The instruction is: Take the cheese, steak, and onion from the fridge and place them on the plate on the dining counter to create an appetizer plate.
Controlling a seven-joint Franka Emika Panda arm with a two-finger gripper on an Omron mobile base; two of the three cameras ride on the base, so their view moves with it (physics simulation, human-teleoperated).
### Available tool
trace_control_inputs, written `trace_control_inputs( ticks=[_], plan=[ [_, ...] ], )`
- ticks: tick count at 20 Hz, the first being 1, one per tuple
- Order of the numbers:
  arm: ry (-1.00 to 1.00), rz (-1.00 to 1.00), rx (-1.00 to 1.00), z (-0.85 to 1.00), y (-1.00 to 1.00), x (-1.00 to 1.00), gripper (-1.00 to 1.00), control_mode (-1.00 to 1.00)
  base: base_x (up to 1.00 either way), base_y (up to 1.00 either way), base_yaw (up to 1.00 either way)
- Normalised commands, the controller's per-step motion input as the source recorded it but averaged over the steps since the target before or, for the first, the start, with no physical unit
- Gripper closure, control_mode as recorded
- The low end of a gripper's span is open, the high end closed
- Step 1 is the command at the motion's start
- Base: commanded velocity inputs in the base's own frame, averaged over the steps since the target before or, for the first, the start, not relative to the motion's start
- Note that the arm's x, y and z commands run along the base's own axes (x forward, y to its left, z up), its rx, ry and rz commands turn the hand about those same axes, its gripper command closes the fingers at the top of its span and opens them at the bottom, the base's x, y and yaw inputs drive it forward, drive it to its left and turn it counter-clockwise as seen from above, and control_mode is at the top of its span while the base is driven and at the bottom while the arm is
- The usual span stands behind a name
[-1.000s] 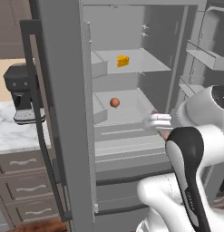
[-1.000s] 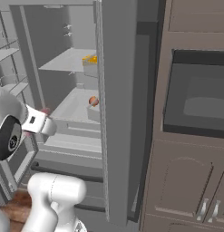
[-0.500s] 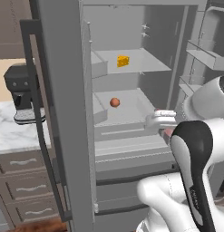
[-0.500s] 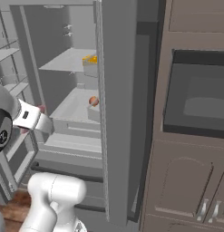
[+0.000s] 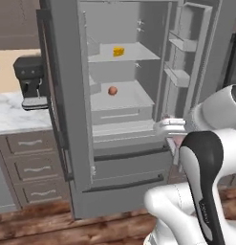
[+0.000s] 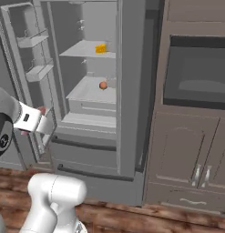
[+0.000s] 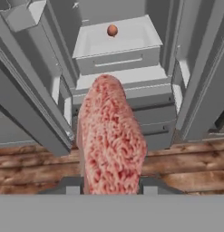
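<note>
On my far left a black coffee machine [image 5: 31, 81] sits on the marble desk [image 5: 9, 115] above grey drawers [image 5: 31, 167]. Next comes the fridge [image 5: 67, 119], its doors swung wide. Inside I see pale grey shelves: the upper shelf [image 5: 124, 55] carries the cheese [image 5: 119, 51], a small yellow wedge sitting alone near the middle. The shelf below [image 5: 122, 100] holds the onion [image 5: 112, 90], a reddish-brown ball, also by itself and well apart from the cheese above. Under that sit closed drawers [image 5: 122, 116]; I cannot tell what is in them. The bins on the inside of the open door [image 5: 184, 43] look bare, as far as I can make out at this angle.

Through the hand camera, my pincer [image 7: 109, 188] is clamped on the steak [image 7: 111, 140], the pink mottled slab standing up between the two tips and blocking much of the lower fridge front. The slab is outside the fridge, in front of the drawers and above the wooden floor [image 7: 186, 167]; the onion [image 7: 112, 30] sits on its shelf beyond it.

To the right of the fridge stands a dark built-in microwave [image 6: 196, 75] above brown cabinet doors [image 6: 186, 159].
</note>
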Motion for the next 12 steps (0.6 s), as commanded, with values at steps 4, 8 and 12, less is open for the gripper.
trace_control_inputs(
  ticks=[4, 8, 12],
  plan=[
    [0.00, 0.00, 0.00, 0.00, 0.00, 0.00, 1.00, 1.00, -0.64, -0.38, 0.00],
    [0.00, 0.00, 0.00, 0.00, 0.00, 0.00, 1.00, 1.00, -0.33, -0.92, 0.00],
    [0.00, 0.00, 0.00, 0.00, 0.00, 0.00, 1.00, 1.00, -0.02, -1.00, 0.00]
  ],
)
